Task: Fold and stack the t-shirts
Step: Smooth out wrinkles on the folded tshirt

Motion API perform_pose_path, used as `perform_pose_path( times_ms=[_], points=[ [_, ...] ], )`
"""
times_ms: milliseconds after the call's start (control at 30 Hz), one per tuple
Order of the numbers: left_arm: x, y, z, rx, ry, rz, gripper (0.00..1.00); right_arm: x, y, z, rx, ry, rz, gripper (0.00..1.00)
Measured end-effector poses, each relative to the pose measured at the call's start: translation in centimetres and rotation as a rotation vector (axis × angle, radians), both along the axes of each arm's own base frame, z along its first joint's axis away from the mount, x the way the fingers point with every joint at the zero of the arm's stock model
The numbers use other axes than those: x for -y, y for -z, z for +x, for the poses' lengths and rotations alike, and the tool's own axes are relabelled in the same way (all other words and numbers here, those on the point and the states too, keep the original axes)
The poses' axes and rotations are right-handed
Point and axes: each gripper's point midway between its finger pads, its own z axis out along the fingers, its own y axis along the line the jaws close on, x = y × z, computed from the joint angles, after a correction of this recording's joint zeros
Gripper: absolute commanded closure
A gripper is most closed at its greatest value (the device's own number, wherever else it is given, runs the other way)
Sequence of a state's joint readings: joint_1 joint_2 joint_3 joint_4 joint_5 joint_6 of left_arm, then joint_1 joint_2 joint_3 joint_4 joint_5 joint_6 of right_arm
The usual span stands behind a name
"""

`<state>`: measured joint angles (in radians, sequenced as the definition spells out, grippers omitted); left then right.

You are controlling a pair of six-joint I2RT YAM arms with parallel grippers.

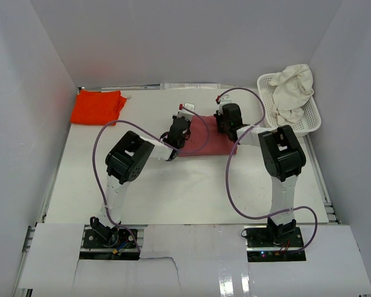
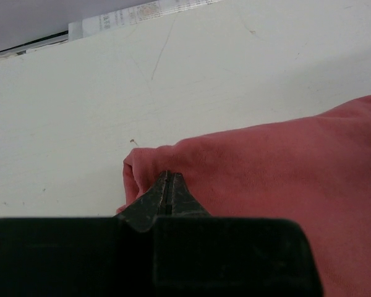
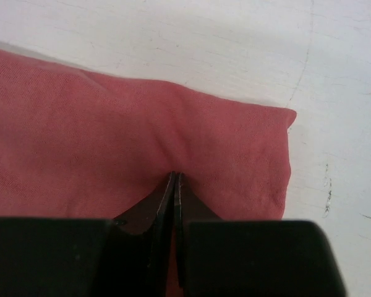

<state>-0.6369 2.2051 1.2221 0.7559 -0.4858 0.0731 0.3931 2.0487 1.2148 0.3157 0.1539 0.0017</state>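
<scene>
Rose-red t-shirt (image 3: 80, 124); printed strip (image 2: 142, 12) illegible.

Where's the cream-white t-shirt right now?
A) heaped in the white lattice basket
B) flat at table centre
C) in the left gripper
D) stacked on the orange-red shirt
A: in the top view the cream-white t-shirt lies bunched up in the basket at the far right of the table.

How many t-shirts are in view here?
3. A rose-red t-shirt lies in the middle; an orange-red t-shirt sits folded at the far left corner; a cream-white t-shirt is heaped in the basket, far right. More could hide under it.
</scene>
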Motion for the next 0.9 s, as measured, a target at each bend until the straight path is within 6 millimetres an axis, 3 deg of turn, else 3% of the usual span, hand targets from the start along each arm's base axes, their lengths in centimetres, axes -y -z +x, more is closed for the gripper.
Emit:
perform_pose_path(
  times_ms=[300, 433, 633, 733, 900],
  points=[
    [0.3, -0.1, 0.1, -0.020, 0.011, 0.001, 1.00, -0.1, -0.7, -0.1, -0.005, -0.005, -0.002, 0.92],
    [0.0, -1.1, -0.7, -0.024, 0.015, -0.015, 1.00, -0.1, -3.8, -0.7, 0.045, -0.008, 0.017, 0.92],
    [-1.2, -5.7, -4.0, 0.014, -0.001, -0.090, 1.00, -0.1, -9.1, -4.4, 0.138, -0.020, 0.075, 0.92],
    [-0.8, -7.4, -5.9, 0.033, 0.014, -0.132, 1.00, -0.3, -8.8, -6.3, 0.126, -0.027, 0.090, 0.92],
    [0.7, -6.5, -8.3, -0.011, 0.057, -0.155, 1.00, 0.1, -4.7, -9.2, 0.015, -0.016, 0.078, 0.92]
  ],
)
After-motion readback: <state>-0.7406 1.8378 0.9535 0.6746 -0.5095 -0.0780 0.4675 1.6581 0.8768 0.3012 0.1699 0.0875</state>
